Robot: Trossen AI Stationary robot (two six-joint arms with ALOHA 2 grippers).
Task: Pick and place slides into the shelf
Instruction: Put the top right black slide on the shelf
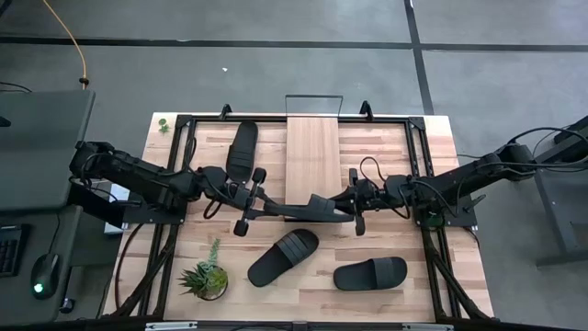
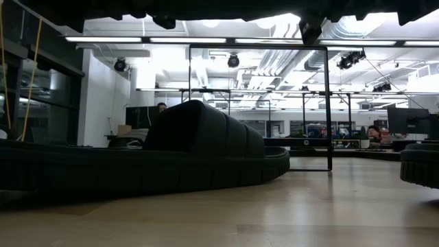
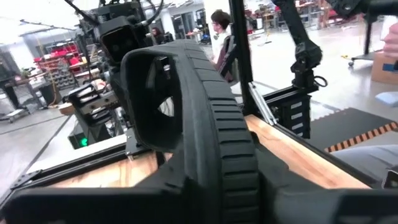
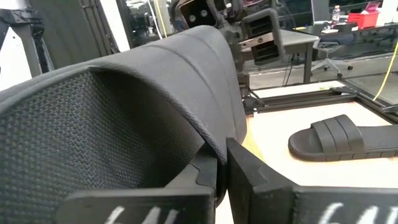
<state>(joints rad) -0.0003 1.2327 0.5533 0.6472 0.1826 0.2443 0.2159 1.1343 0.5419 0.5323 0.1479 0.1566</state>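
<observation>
Both arms meet at the middle of the table, and one slide (image 1: 308, 210) hangs between them, just below the near end of the shelf (image 1: 312, 156). The left gripper (image 1: 255, 207) holds one end of this slide and the right gripper (image 1: 354, 210) holds the other end; in the right wrist view its fingers (image 4: 261, 177) are nearly closed on the edge of the strap, and in the left wrist view the sole stands on its side between the left fingers. I judge that the slide is shared like this because it is long and soft, so one arm can turn or pass it to the other before it goes onto the board. The shelf is a light wooden board in a thin black wire frame, and it has no slide on it yet. A second slide (image 1: 243, 150) lies to the left of the shelf, near the far edge of the table. Two more wait near the front edge: one (image 1: 283, 256) lies at an angle, the other (image 1: 370, 273) lies to its right. A small green plant (image 1: 204, 276) stands at the front left, well apart from the work.
</observation>
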